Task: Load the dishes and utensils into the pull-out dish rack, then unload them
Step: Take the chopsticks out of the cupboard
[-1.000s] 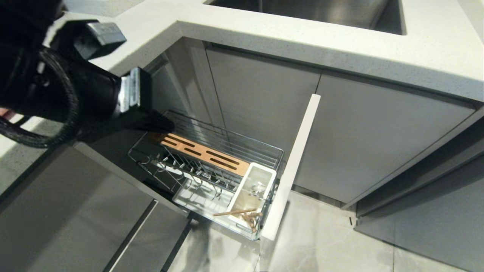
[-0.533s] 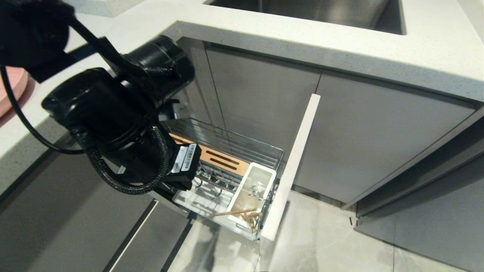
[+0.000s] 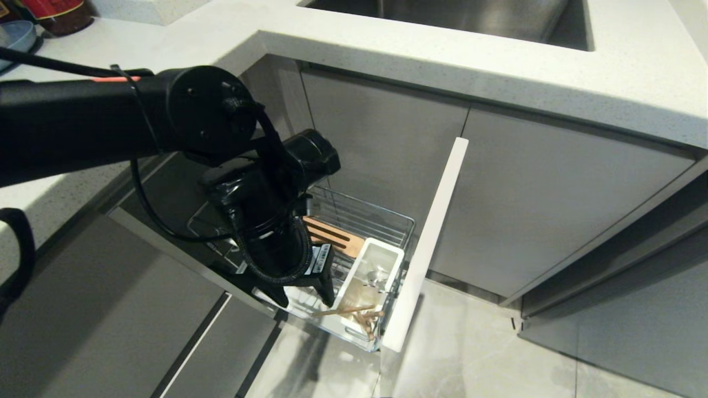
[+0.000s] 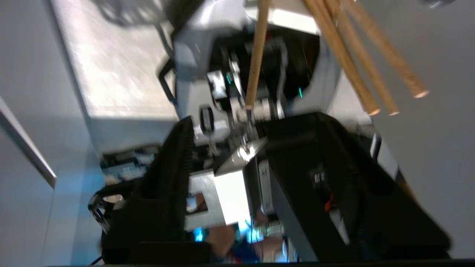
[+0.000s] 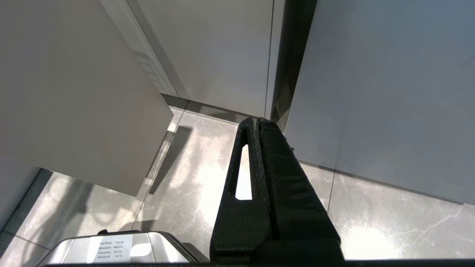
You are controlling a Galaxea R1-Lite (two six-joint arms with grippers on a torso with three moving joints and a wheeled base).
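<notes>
The pull-out dish rack [image 3: 381,218] stands drawn out below the counter, its pale front panel [image 3: 434,237] on the right. The wooden chopsticks [image 3: 348,311] lean in the white utensil box [image 3: 381,255], and the silver spoon [image 3: 376,275] lies there too. My left gripper [image 3: 306,297] points down over the rack's white tray, just left of the box, open and empty. In the left wrist view the chopsticks [image 4: 343,55] stick out just beyond the open left gripper [image 4: 252,118]. My right gripper [image 5: 256,120] hangs shut over the floor, holding nothing. No dish shows in the rack.
The white counter [image 3: 442,61] with a steel sink [image 3: 470,19] overhangs the rack. A blue dish edge [image 3: 16,34] and a red jar [image 3: 58,12] sit at the counter's far left. Grey cabinet fronts [image 3: 542,204] flank the rack, with tiled floor [image 3: 470,354] below.
My left arm has swung from the counter's left side down into the rack. Its gripper now stands open beside the utensil box.
</notes>
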